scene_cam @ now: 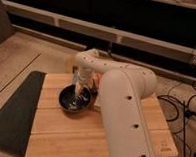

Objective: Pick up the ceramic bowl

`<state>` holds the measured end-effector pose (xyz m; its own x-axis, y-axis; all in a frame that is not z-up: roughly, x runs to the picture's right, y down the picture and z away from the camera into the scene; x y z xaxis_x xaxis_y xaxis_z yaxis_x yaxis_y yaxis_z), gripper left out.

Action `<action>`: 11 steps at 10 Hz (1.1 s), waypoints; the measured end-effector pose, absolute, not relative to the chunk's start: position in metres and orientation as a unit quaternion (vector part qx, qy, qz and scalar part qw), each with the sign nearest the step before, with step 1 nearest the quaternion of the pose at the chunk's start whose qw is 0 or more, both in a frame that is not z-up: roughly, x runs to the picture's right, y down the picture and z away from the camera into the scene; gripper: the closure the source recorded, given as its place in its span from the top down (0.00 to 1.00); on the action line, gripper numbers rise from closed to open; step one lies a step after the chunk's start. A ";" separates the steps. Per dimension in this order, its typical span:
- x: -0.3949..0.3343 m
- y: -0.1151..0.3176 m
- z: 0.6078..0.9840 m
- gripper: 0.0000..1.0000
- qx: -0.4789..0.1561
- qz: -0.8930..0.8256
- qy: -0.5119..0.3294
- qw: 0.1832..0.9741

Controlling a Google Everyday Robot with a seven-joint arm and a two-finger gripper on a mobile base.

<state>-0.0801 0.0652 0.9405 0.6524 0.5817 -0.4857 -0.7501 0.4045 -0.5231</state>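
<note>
Item one: the ceramic bowl, dark and glossy, sits upright on the wooden table, left of centre and towards the far edge.

Item two: the gripper is lowered over the bowl's right half, its tip inside or just above the rim. Whether it is closed on the rim or apart from it cannot be told.

Item three: the white arm rises from the near right corner of the table and bends over towards the bowl, filling much of the view.

Item four: a small pale object stands just to the right of the bowl (largely hidden behind the arm).

Item five: a dark mat lies along the table's left side.

Item six: cables trail on the floor to the right.
</note>
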 end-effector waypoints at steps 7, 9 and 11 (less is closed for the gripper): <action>-0.094 0.061 0.956 0.00 -0.378 0.371 0.093 0.843; -0.093 0.061 0.954 0.00 -0.375 0.364 0.098 0.847; -0.103 0.051 0.946 0.00 -0.368 0.356 0.096 0.854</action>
